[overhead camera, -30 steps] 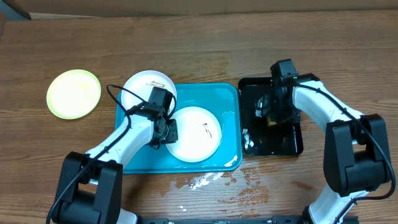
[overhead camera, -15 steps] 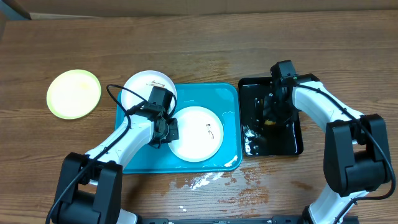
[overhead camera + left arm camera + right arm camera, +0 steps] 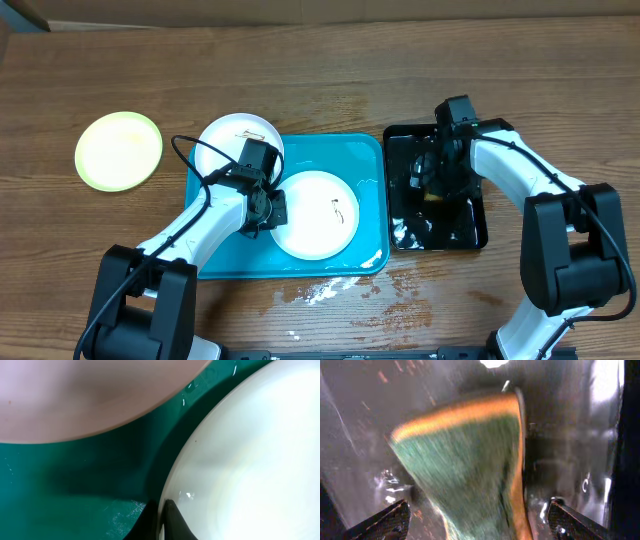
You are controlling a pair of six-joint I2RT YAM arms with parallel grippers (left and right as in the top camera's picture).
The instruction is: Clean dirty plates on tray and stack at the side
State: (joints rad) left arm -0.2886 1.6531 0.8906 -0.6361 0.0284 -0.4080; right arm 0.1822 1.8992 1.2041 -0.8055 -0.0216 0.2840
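Left tool (image 3: 160,517): pinched narrow on the rim of the centre plate (image 3: 318,215), which lies smudged in the tray (image 3: 365,150).
Right tool (image 3: 479,519): spread around the sponge (image 3: 465,460) in the black tray (image 3: 465,230); grip cannot be told.
Rear plate (image 3: 225,140): overhangs the tray's far corner.
Yellow plate (image 3: 118,150): apart, on the surface (image 3: 330,60).
Risk: the wet rim may slip from the pinch; a tilted plate could strike the rear plate.

Turquoise tray (image 3: 362,165) w/ smudged white plate (image 3: 318,215) inside; 2nd white plate (image 3: 232,140) overlaps its back-left corner; yellow-green plate (image 3: 118,150) apart, left.
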